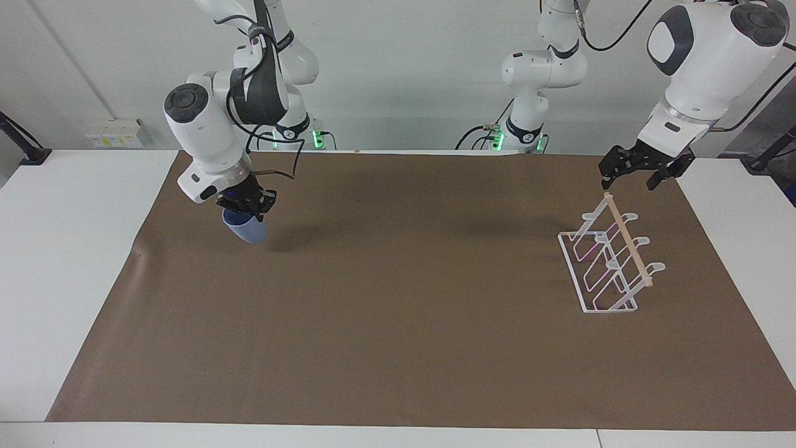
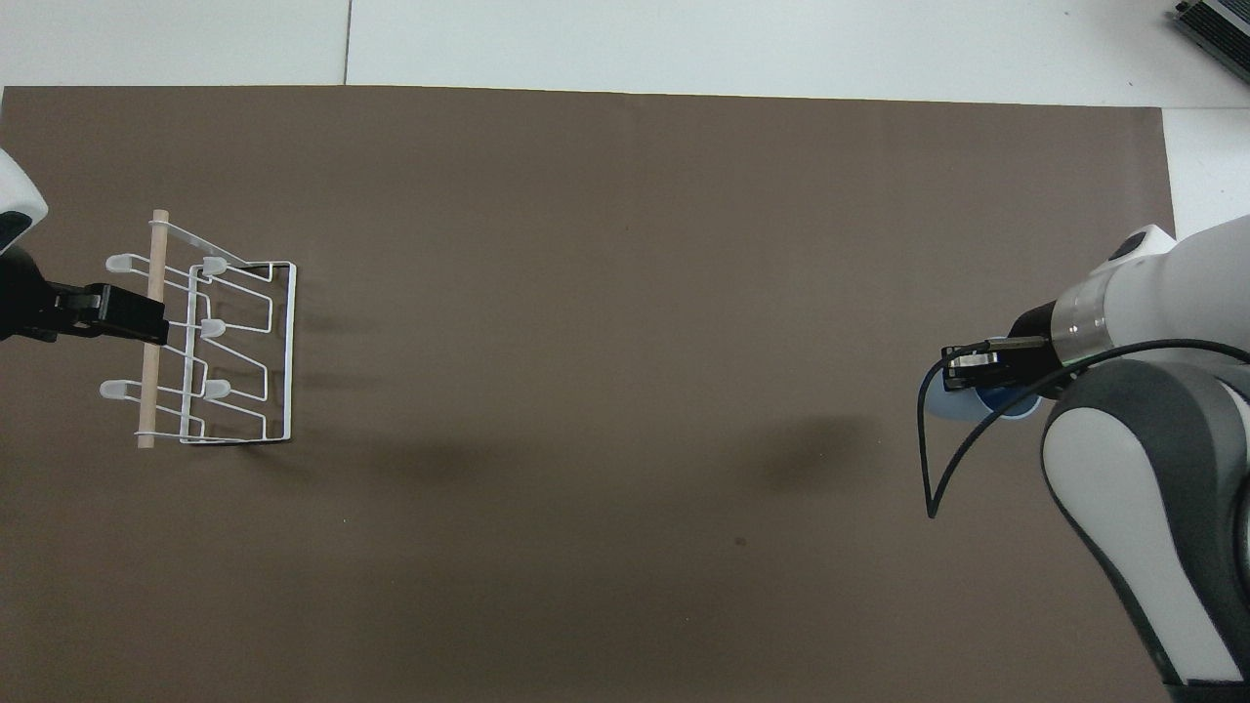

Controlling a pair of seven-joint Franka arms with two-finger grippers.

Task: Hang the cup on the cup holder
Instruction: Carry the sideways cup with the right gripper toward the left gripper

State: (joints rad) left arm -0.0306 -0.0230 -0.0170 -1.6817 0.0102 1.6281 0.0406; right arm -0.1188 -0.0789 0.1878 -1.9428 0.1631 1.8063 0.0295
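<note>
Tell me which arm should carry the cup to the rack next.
Right: its pincer is shut on the tilted light-blue plastic cup, off the brown mat. The left pincer waits over the white wire rack, empty.

white table (image 1: 74,261) covered by a brown mat (image 1: 398,323); cup holder (image 1: 608,261) stands on the mat toward the left arm's end, wooden dowel along its top

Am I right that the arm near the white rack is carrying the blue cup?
No. In the facing view the right tool, at the table's other end, holds the cup in the air. The left tool above the cup holder is empty.
</note>
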